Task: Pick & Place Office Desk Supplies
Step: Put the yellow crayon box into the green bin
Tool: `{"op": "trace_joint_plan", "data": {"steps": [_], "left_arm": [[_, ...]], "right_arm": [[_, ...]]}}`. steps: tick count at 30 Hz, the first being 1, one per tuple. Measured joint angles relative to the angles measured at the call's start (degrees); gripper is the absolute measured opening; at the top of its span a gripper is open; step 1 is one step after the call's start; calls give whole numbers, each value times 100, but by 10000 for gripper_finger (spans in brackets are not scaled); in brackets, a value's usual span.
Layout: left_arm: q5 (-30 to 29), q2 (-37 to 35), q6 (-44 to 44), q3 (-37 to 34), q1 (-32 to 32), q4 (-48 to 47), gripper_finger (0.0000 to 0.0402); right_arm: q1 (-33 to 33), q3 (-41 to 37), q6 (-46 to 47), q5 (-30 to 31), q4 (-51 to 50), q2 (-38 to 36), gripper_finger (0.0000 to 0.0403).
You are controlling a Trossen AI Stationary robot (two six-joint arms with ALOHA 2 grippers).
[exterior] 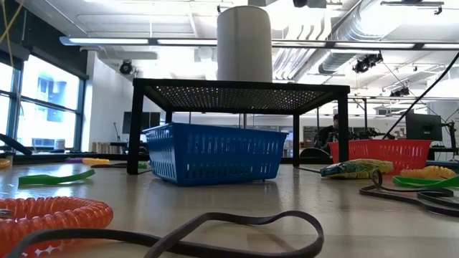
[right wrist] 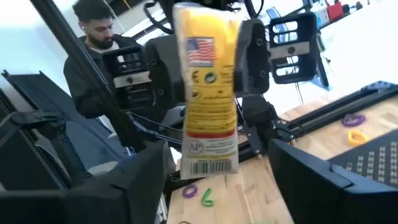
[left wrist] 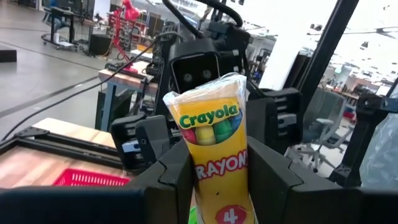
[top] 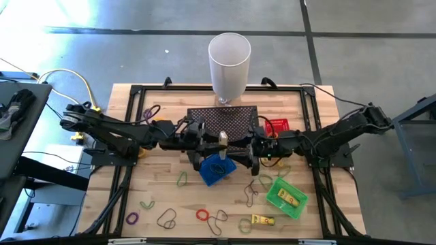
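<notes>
Counting from above: three small plastic baskets, one blue (top: 218,169), one red (top: 277,126), one green (top: 287,197). One tall white cylinder (top: 229,64) and one black perforated mesh stand (top: 223,122). Yellow crayon packs, three that I can see: one held upright between the arms (left wrist: 214,155), one lying in the green basket (top: 289,197), one flat on the wooden worktop (top: 263,220). Loose rubber band loops are scattered across the worktop, about a dozen; the exact number is hard to tell.

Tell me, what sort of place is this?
Probably a robotics lab in an open industrial-style office: exposed ceiling ducts, concrete floor, and a wooden table with the left claw holding a crayon pack.
</notes>
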Motion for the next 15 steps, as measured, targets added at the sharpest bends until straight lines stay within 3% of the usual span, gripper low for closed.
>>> {"op": "trace_joint_plan", "data": {"steps": [6, 15], "left_arm": [[2, 0, -69, 0, 54, -14, 112], [4, 27, -74, 0, 72, -3, 112]], "right_arm": [[-142, 0, -310, -6, 48, 0, 302], [-377, 9, -416, -483, 171, 4, 296]]}}
